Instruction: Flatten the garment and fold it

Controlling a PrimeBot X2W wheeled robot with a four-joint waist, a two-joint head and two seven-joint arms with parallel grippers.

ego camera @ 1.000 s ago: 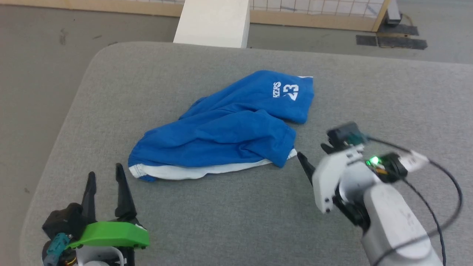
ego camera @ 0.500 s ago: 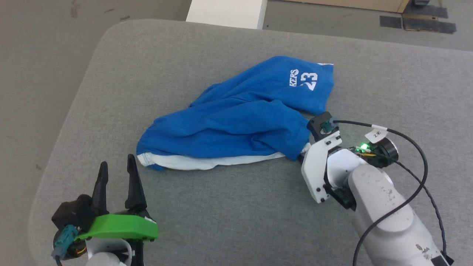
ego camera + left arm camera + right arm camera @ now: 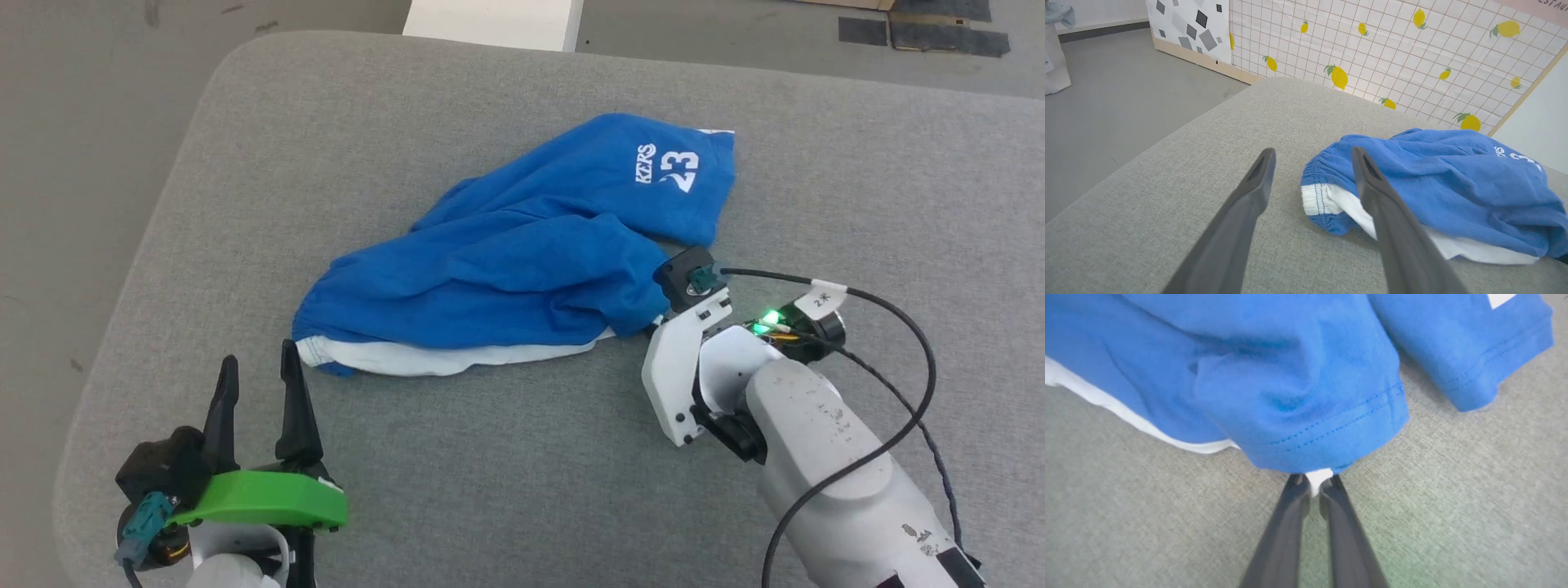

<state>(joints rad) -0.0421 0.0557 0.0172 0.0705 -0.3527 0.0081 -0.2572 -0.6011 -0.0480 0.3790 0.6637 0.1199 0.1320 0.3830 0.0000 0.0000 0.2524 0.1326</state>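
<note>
Crumpled blue garment (image 3: 506, 286) lay mid-way across the grey table (image 3: 490, 474). Right gripper (image 3: 1314, 482) was pinched tight on a white corner at its leg hem. Left gripper (image 3: 258, 357) stood spread wide near the waistband end.

Grey fabric tabletop (image 3: 506, 490) is taking up most of the shot, grey floor (image 3: 73, 163) is running around it, a white block (image 3: 490, 20) is standing past the far edge, and a lemon-print grid panel (image 3: 1372, 53) is standing behind.
</note>
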